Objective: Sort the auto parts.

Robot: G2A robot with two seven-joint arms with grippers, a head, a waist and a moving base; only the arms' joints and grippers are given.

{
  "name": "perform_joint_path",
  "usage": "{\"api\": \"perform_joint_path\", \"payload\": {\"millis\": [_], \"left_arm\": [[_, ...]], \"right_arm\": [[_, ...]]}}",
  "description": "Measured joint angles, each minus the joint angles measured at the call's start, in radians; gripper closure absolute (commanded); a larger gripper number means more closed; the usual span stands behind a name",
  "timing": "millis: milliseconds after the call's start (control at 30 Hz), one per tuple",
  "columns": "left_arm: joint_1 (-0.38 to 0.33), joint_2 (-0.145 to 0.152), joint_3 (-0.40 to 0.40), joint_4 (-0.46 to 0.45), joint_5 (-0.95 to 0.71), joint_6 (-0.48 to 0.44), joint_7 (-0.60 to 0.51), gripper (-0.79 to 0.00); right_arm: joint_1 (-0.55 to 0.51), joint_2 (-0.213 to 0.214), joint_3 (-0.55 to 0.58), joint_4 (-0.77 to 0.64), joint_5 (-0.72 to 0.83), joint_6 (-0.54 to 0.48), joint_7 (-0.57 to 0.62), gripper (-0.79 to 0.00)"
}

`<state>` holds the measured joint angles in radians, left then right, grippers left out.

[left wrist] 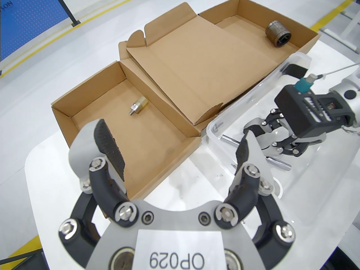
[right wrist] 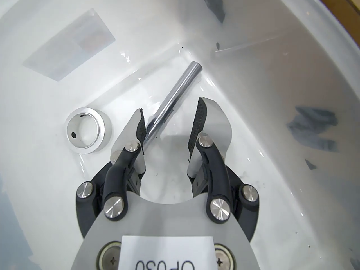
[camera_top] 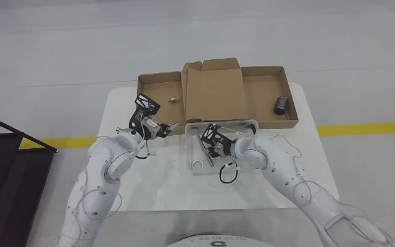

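The right gripper's (right wrist: 170,106) two fingers stand apart, their ribbed black pads (right wrist: 198,119) on either side of a polished steel rod (right wrist: 180,85). One pad sits right against the rod's side, and we cannot tell whether it touches. The rod is a slim, smooth cylinder lying flat on the floor of a clear plastic bin (right wrist: 253,57) and pointing toward a corner. Just beside that finger rests a short matte aluminium ring (right wrist: 87,130) with a small hole through its wall.

The left gripper (left wrist: 173,130) is spread wide with nothing between its rough dark pads (left wrist: 108,147). We see it hanging above the white, round-cornered table (camera_top: 136,185), by the near edge of the left cardboard tray (left wrist: 84,96).

In that tray lies a small brass-coloured hex fitting (left wrist: 137,105) with a threaded stud. A flat corrugated lid panel (left wrist: 197,65) lies between this tray and the right cardboard tray (left wrist: 306,37). The right tray holds a dark, stubby metal cylinder (left wrist: 278,36) lying on its side. The bin sits in front of the lid panel, touching its edge.
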<state>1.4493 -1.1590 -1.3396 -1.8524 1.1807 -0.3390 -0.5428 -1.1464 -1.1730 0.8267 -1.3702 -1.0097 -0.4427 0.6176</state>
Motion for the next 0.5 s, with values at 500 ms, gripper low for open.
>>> {"api": "perform_joint_path", "payload": {"millis": [500], "left_arm": [[0.0,0.0,0.0,0.0,0.0,0.0,0.0,-0.785]], "right_arm": [[-0.07,0.028,0.071,-0.12,-0.068,-0.046,-0.078,-0.542]]}}
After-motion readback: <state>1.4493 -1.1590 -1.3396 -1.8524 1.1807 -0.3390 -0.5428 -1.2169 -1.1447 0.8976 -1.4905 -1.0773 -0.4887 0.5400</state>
